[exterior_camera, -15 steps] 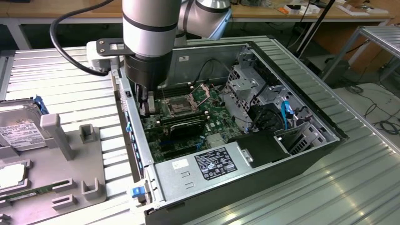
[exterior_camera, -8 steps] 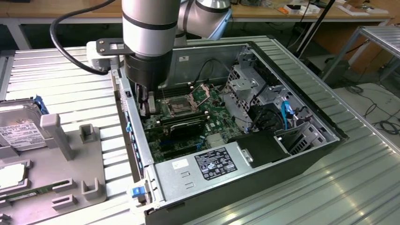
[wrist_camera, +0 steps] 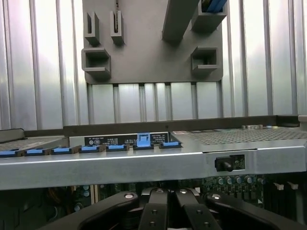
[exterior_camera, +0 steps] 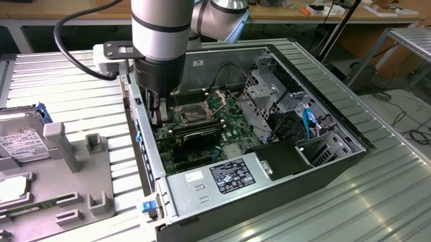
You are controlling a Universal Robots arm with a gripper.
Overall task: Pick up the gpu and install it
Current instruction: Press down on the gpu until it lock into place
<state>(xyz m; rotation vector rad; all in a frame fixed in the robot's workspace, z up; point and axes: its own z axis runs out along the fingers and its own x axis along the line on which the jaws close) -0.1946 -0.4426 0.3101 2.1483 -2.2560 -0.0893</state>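
A ribbed table (exterior_camera: pixel 81 91) of shiny, brushed silver metal reflects the light. On it lies a matt grey plastic holder tray (exterior_camera: pixel 74 166) with smooth moulded slots. The open computer case (exterior_camera: pixel 195 194) has dull bare steel walls and a black frame. Inside sits a green circuit board (exterior_camera: pixel 222 108) with a slight sheen. The gripper (wrist_camera: pixel 168 211) is matt black with small silver screw heads.

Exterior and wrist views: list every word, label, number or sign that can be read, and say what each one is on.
No text reads clearly in these pictures.
Power supply label: black with white print, too small to read.
White sticker beside it: blurred.
Hard drive label: print too small.
White sticker on the case wall: unreadable.
Black strip label on the case edge, wrist view: white print, blurred.
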